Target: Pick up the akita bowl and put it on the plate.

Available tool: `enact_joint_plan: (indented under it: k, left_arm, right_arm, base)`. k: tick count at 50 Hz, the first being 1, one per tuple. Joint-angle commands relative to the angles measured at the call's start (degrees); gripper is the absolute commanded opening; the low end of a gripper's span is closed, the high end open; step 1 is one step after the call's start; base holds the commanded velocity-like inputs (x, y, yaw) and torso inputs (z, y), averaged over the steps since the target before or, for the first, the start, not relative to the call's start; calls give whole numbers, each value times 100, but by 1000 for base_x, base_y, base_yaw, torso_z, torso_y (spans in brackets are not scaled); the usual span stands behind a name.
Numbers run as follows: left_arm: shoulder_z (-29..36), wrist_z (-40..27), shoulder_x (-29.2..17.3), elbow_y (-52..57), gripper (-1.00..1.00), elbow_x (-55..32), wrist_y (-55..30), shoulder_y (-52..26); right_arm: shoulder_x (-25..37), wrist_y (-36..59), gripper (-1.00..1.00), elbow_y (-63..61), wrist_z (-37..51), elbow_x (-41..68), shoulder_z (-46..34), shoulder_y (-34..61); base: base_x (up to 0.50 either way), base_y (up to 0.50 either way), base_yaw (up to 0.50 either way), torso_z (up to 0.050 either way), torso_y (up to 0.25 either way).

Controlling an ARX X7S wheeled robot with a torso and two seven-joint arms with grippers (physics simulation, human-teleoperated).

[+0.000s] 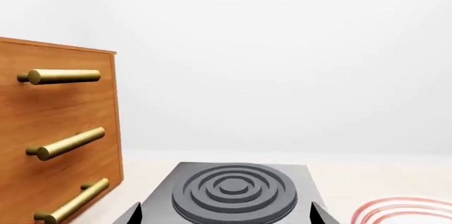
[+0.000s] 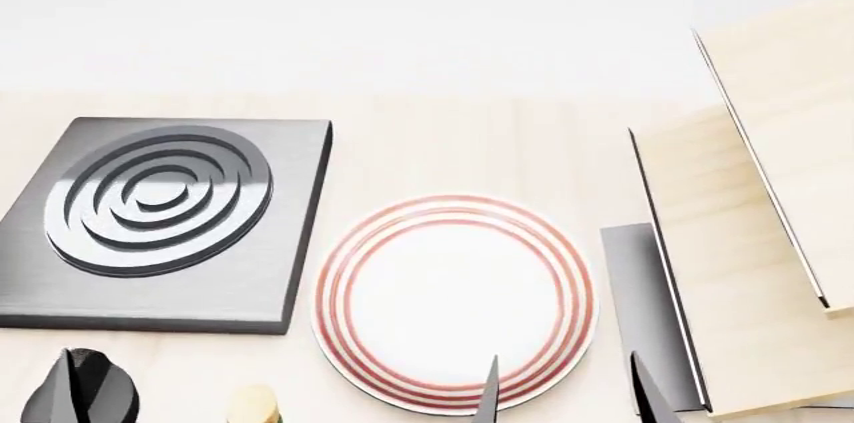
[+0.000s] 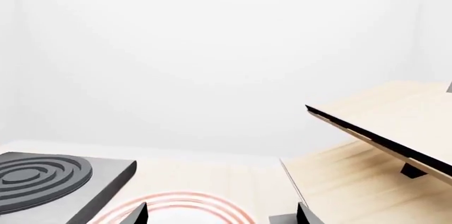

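The akita bowl is out of view in all three views. The plate (image 2: 454,303), white with thin red rings, lies flat on the pale wooden counter in the middle of the head view. My right gripper (image 2: 567,398) hovers open at the plate's near right edge, with nothing between its fingers. In the right wrist view the plate (image 3: 177,208) lies just beyond that open right gripper (image 3: 220,218). My left gripper (image 1: 226,218) is open and empty, facing the burner, and the plate's rim (image 1: 403,211) shows off to one side.
A dark grey square burner (image 2: 160,213) with concentric rings sits left of the plate. A brown drawer cabinet (image 1: 56,128) with brass handles stands beside the burner. Tilted pale wooden panels (image 2: 761,243) on a grey base (image 2: 634,293) crowd the right side.
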Motion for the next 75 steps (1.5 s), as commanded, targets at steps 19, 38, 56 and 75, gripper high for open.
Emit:
enact_joint_plan:
  k: [19,38,56,75]
  left_arm:
    - [-698,-618,-441,982,100,113,-1107,411]
    - [-1335,-889,-673,1290,100,-49,-1902,595]
    - [-1724,-1105,-964,1735,100,-57,-2864,551]
    - [-1778,-1069,-1322,1821,100,-184,-3904,55]
  right_arm:
    - [28,-90,100,178,25,50,-61,57]
    - [57,-160,100,263,60,98,-54,57]
    - [75,-232,100,385,67,135,-84,77]
    - [69,-264,100,564,77,109,-169,137]
  base:
    - [0,0,0,0,0]
    - [0,0,0,0,0]
    - [0,0,0,0,0]
    - [0,0,0,0,0]
